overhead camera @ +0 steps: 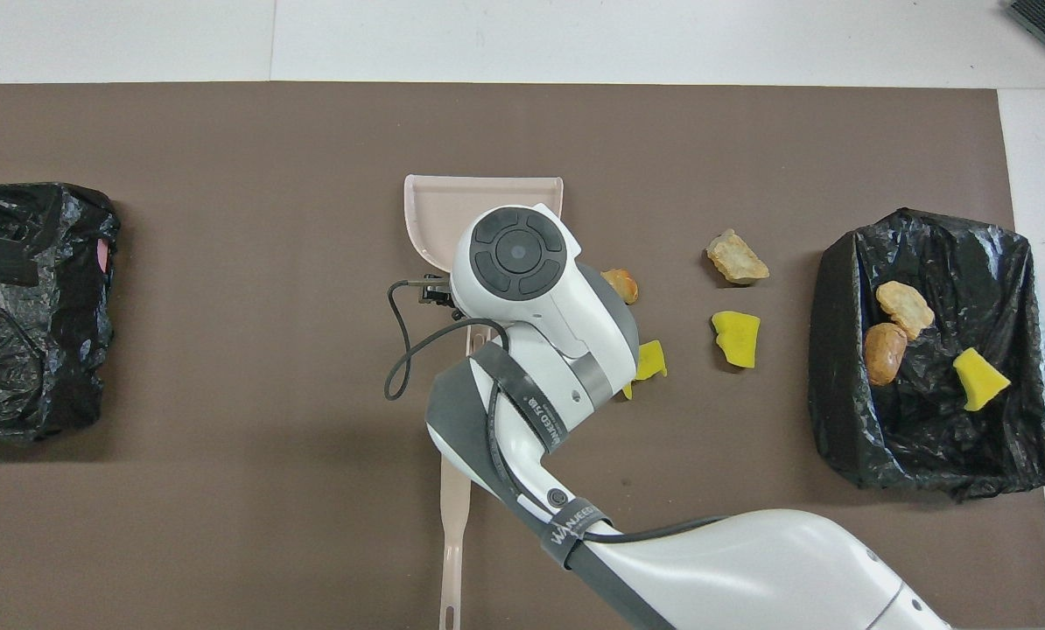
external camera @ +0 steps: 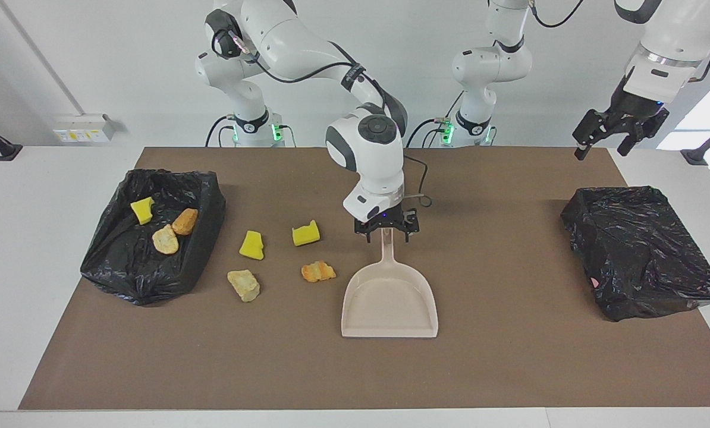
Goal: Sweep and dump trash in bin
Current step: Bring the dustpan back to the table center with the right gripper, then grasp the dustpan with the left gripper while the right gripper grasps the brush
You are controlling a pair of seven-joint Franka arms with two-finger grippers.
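The beige dustpan (external camera: pixel 389 303) lies flat in the middle of the brown mat (external camera: pixel 509 368), its handle (external camera: pixel 388 246) pointing toward the robots. My right gripper (external camera: pixel 386 230) hangs open above the handle's end, gripping nothing. Loose trash lies beside the pan toward the right arm's end: an orange lump (external camera: pixel 317 271), two yellow sponge pieces (external camera: pixel 305 233) (external camera: pixel 251 245) and a tan lump (external camera: pixel 243 285). A black-lined bin (external camera: pixel 123 267) holds three more pieces (external camera: pixel 165 239). In the overhead view the right wrist hides the gripper and part of the dustpan (overhead camera: pixel 487 197). My left gripper (external camera: pixel 600 150) waits, raised and open.
A second black-lined bin (external camera: pixel 640 249) stands at the left arm's end of the mat, below the left gripper. In the overhead view a thin beige stick (overhead camera: pixel 454 525) lies on the mat nearer to the robots than the dustpan.
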